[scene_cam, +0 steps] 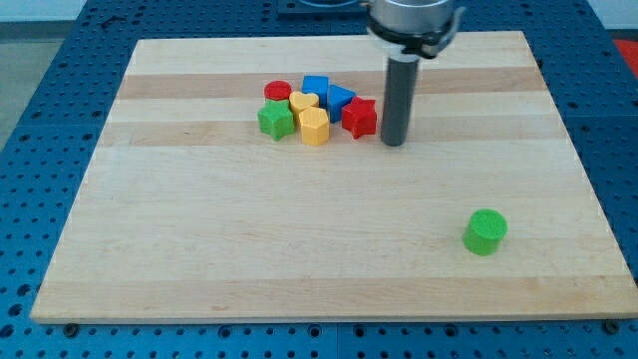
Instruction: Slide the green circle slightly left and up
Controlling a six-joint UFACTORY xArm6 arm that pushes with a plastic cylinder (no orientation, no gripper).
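Green circle (pixel 485 231) sits nearest the view's bottom, alone at the lower right of the wooden tabletop (pixel 249 249), well apart from every other block. Bare wood lies between it and the rest.

Farther up, near the view's top and a little left of centre, seven blocks crowd together. On the near side of that cluster stand a green star-shaped block (pixel 275 121) at the left, a yellow hexagonal block (pixel 314 127) just beside it, and a red star-shaped block (pixel 360 117) at the right. Behind them lie a yellow block (pixel 304 102) whose shape looks like a heart, a red circle (pixel 277 91) at the far left, a blue cube (pixel 316 86), and a blue block (pixel 340 98) that seems triangular.

My tip (pixel 394 143) rests on the wood just to the right of the red star, close beside it; whether they touch is unclear. It is far from the green circle, up and to the left of it. The rod is plain, with no jaws to open or close. Past the board's edges, a blue perforated surface (pixel 60 60) shows.
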